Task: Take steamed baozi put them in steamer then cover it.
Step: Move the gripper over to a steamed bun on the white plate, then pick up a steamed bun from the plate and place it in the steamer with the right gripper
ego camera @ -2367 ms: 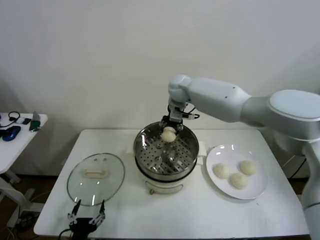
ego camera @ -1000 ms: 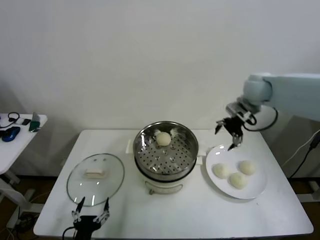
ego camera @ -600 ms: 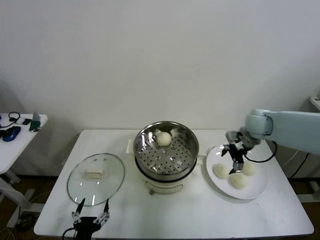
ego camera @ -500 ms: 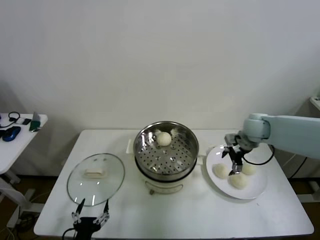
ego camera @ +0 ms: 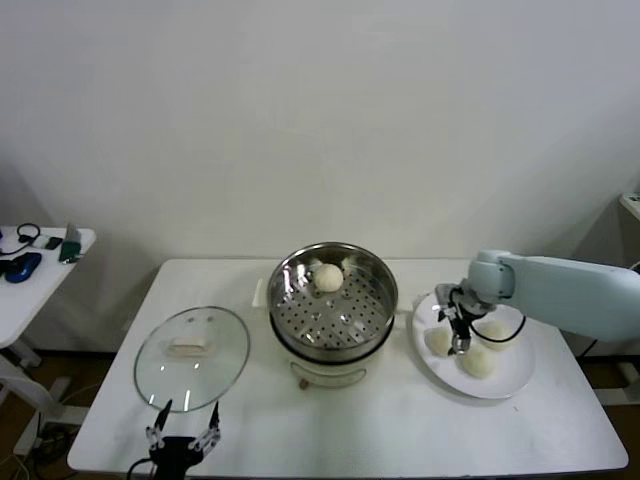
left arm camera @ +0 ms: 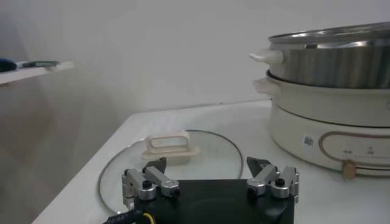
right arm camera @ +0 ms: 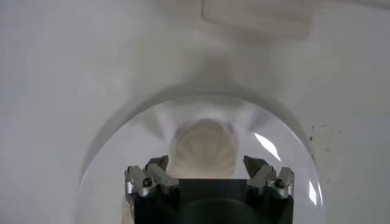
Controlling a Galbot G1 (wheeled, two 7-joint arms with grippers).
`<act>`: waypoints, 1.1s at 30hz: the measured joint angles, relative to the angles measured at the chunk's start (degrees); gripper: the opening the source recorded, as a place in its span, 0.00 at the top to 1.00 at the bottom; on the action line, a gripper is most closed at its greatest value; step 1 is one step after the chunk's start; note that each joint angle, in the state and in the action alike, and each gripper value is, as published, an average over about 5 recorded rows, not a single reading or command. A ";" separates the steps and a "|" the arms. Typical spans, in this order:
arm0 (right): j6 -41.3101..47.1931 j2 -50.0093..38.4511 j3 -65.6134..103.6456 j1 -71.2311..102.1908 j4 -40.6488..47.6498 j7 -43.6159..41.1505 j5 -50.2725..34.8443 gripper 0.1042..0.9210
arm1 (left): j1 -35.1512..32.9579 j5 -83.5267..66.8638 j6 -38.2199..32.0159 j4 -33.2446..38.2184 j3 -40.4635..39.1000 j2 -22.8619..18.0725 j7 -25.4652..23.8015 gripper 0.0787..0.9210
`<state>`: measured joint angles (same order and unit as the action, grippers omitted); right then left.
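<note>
R gripper (ego camera: pixel 457 331) was down over the white plate (ego camera: pixel 512 378), fingers apart w/ one steamed baozi (right arm camera: pixel 205 148) between them; in the R wrist view the pads (right arm camera: pixel 157 165) stood either side of that bun w/ gaps showing, so no clamp visible. Bun is round, no clear long axis; its near half was cut off by the gripper body. In the head view this is the bun on the plate's steamer side (ego camera: pixel 438 341), partly hidden by the fingers. Two more baozi lay just beyond the fingers on the same plate: one (ego camera: pixel 478 362) toward the table's near edge, one (ego camera: pixel 492 329) on the far side, partly behind the wrist cable.

Further out, to the gripper's left, stood the steamer (ego camera: pixel 333 300) on its cream base, w/ one baozi (ego camera: pixel 328 277) at the back of the perforated floor.

L gripper (ego camera: pixel 184 440) hung at the table's near edge, fingers spread wide, holding nothing. Just ahead of them lay the cover (ego camera: pixel 191 345), flat on the table (ego camera: pixel 380 430), handle up, its long axis running across the fingers. L wrist view showed the steamer only in part, cut by the frame.

Side table (ego camera: pixel 40 262) w/ small items, too small to ID.
</note>
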<state>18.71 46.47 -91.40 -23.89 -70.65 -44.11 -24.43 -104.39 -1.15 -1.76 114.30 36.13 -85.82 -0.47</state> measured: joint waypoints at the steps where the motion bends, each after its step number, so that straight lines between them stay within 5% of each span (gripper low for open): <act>1: 0.06 0.05 0.32 0.31 0.24 -0.07 0.15 0.25 | -0.01 0.00 0.00 0.03 0.03 -0.01 0.01 0.12; 9: 0.11 0.60 2.10 1.33 1.71 -0.77 0.97 0.40 | -0.07 0.05 0.03 -0.04 0.05 -0.13 0.24 0.12; 33: -3.26 8.97 -10.08 -37.30 -7.24 -10.86 -19.03 0.41 | 0.60 0.18 0.60 1.34 -0.32 -0.31 -0.02 0.12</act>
<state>15.44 55.45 -101.48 -61.19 -77.89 -54.96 -43.47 -103.80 -0.97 -1.15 115.65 35.81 -86.13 -0.49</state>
